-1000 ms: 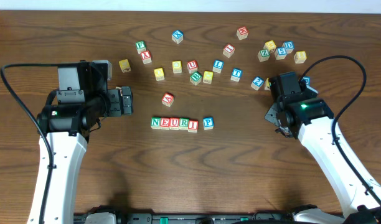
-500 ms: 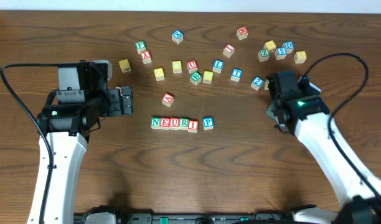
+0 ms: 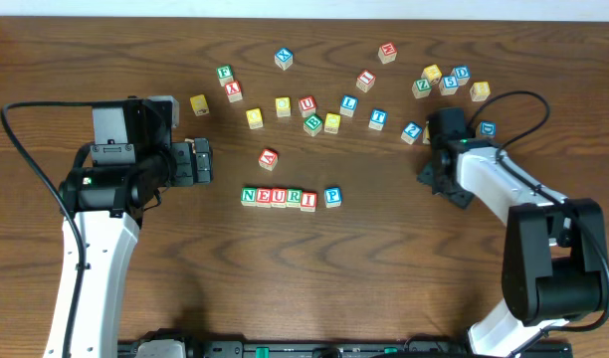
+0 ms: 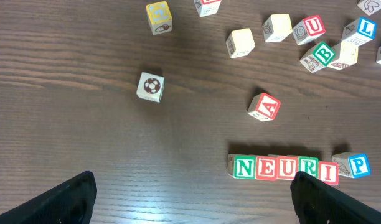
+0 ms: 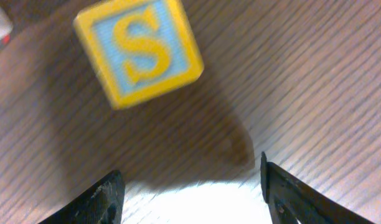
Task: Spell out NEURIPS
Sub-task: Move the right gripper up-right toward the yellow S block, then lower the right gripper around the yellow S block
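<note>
A row of cubes reads green N (image 3: 250, 196), red E (image 3: 265, 197), red U (image 3: 280, 197), green R (image 3: 295, 197), red I (image 3: 308, 200), with the blue P (image 3: 332, 196) a small gap to the right. The left wrist view shows the same row, from N (image 4: 244, 167) to P (image 4: 358, 165). My left gripper (image 3: 201, 162) stands open and empty left of the row. The yellow S cube (image 5: 139, 51) lies on the table just ahead of my right gripper (image 5: 190, 180), which is open with nothing between its fingers. My right arm (image 3: 446, 134) partly hides that cube from above.
Several loose letter cubes lie scattered across the far half of the table, among them a red A (image 3: 269, 158), a blue L (image 3: 348, 103), a blue T (image 3: 378, 117) and a cluster (image 3: 444, 80) at the far right. A football-picture cube (image 4: 150, 86) lies apart.
My right arm has swung and turned, carrying its gripper a little toward the far-right cubes, and its jaws have widened slightly. The left arm and the row have not moved.
</note>
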Motion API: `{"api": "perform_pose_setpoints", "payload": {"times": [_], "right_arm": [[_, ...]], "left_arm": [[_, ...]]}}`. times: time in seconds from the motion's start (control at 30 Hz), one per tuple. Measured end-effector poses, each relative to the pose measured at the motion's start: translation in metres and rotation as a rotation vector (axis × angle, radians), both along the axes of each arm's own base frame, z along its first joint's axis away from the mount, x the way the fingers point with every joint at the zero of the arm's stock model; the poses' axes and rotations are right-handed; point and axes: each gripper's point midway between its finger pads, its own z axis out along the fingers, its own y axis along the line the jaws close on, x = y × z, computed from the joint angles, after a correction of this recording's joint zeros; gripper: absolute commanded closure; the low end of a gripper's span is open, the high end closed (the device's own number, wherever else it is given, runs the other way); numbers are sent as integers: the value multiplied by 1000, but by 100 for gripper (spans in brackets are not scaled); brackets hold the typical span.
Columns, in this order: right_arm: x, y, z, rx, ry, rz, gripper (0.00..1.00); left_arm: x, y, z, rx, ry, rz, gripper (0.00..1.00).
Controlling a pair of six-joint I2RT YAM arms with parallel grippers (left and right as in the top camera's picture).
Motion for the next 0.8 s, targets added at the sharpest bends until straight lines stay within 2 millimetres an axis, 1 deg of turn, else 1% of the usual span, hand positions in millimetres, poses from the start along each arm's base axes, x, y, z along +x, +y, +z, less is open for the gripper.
{"api": "perform_pose_setpoints", "payload": {"times": [0.13, 0.23, 0.37, 0.57, 0.8], "right_arm": [[4, -7, 3, 36, 9, 14, 34], [10, -5, 7, 50, -2, 38, 34], [13, -3, 8, 57, -5, 59, 35], [36, -3, 16, 40, -92, 94, 35], [49, -9, 22, -5, -140, 119, 34]], "left_arm": [[0, 0, 0, 0, 0, 0, 2], [0, 0, 0, 0, 0, 0, 2], [0, 0, 0, 0, 0, 0, 2], [0, 0, 0, 0, 0, 0, 2], [0, 0, 0, 0, 0, 0, 2]]}}
